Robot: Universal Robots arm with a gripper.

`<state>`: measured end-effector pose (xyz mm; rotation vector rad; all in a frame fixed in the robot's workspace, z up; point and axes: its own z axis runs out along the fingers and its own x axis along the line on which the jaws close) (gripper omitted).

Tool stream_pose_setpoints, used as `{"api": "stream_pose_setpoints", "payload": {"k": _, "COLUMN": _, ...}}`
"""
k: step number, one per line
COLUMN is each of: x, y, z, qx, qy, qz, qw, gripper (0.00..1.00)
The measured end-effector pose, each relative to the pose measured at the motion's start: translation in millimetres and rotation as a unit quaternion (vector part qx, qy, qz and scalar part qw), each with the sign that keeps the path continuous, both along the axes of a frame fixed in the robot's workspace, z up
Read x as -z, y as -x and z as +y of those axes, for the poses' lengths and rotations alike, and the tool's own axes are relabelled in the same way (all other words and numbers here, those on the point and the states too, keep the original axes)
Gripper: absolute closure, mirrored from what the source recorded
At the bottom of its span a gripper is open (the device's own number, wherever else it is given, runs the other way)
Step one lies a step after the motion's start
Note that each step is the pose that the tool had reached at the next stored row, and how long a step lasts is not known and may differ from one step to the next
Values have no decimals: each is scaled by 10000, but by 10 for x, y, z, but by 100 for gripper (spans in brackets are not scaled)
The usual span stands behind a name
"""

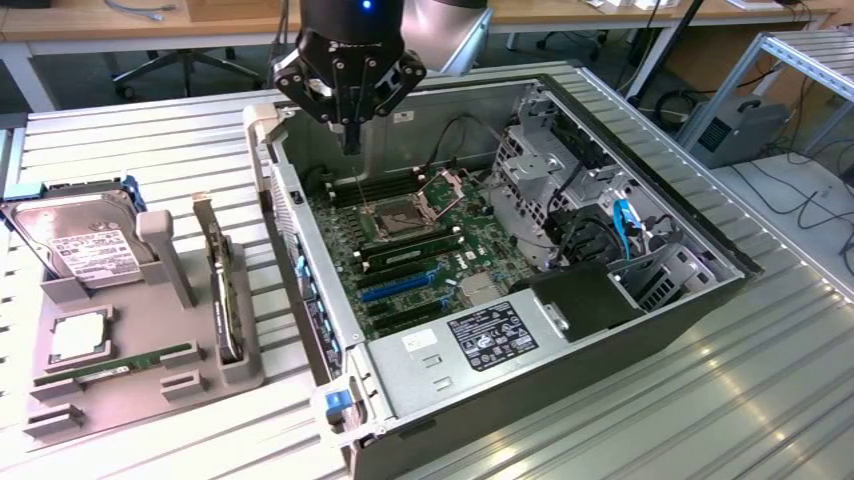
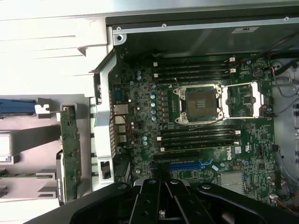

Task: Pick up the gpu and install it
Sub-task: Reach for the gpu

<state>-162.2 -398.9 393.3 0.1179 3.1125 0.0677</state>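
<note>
Hovering over the open computer case (image 1: 441, 385), the gripper (image 1: 351, 132) was closed and empty. The gpu (image 1: 224, 290) stood on edge in its holder (image 1: 134, 392) beside the case, not yet picked up, nothing installed.

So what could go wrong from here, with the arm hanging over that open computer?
1. The shut, empty jaws hang over the open case, above the bare motherboard with its open processor socket; a low move might scrape them.
2. The gpu stands thin and upright in its holder; a slightly off grip might tilt it or catch the holder.
</note>
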Motion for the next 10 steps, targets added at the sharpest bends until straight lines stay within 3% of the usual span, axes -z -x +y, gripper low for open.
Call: {"api": "stream_pose_setpoints", "payload": {"k": 10, "x": 0, "y": 50, "z": 0, "qx": 0, "qy": 0, "qz": 0, "qw": 10000, "gripper": 89}}
